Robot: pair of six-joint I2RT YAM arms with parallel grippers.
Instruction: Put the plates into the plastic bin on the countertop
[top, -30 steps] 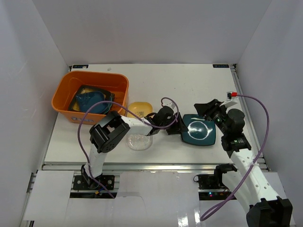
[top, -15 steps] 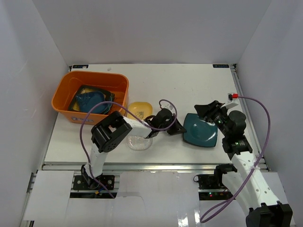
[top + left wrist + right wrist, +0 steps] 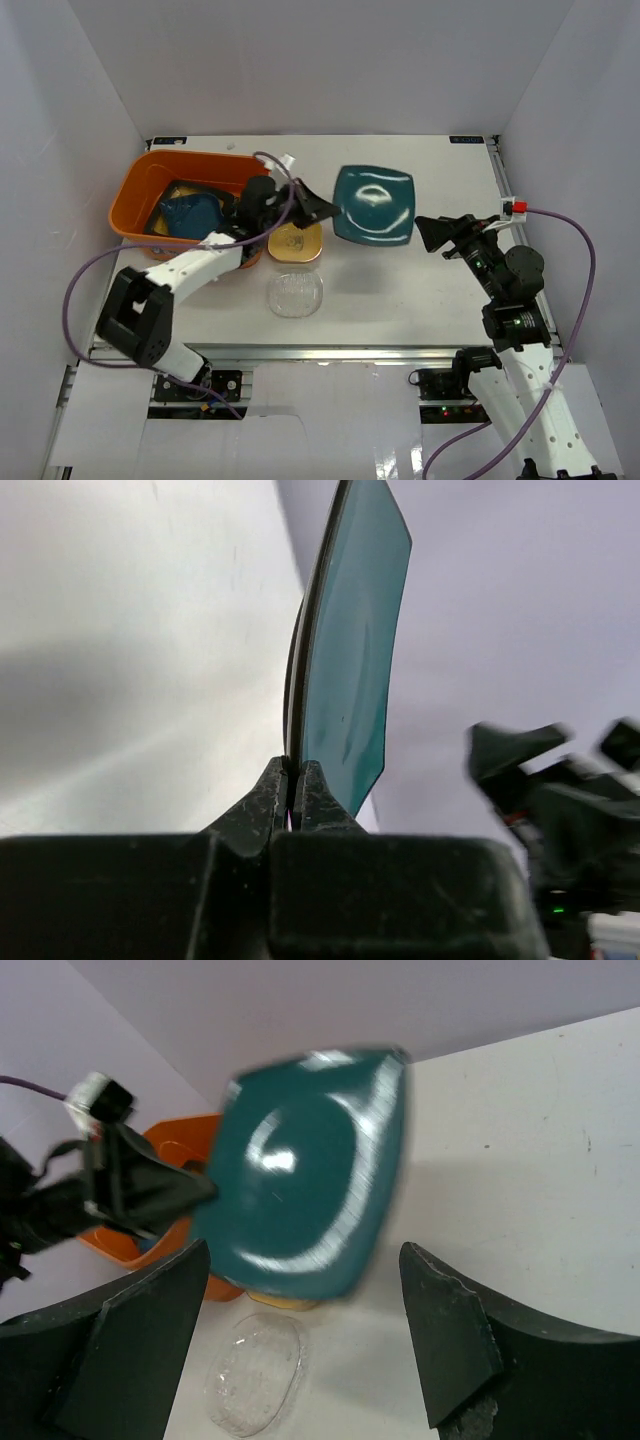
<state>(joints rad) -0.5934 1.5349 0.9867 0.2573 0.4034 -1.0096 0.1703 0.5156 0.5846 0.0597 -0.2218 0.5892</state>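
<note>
Orange plastic bin (image 3: 200, 157) (10 o'clock) holds round scalloped teal plate (image 3: 185, 212). Left jaws pinch square dark teal plate (image 3: 375, 203); right jaws agape, empty. Yellow square plate (image 3: 295, 242), clear glass plate (image 3: 294, 294) pending.

The left gripper (image 3: 320, 209) clamps the left edge of the square dark teal plate (image 3: 375, 203), which is raised above the countertop (image 3: 420, 300). The plastic bin (image 3: 135, 190) (far left) contains a scalloped teal plate (image 3: 190, 213). A small yellow plate (image 3: 296, 242) and a clear glass plate (image 3: 294, 295) lie near the bin. The right gripper (image 3: 437, 233) sits just right of the raised plate, not touching it.
</note>
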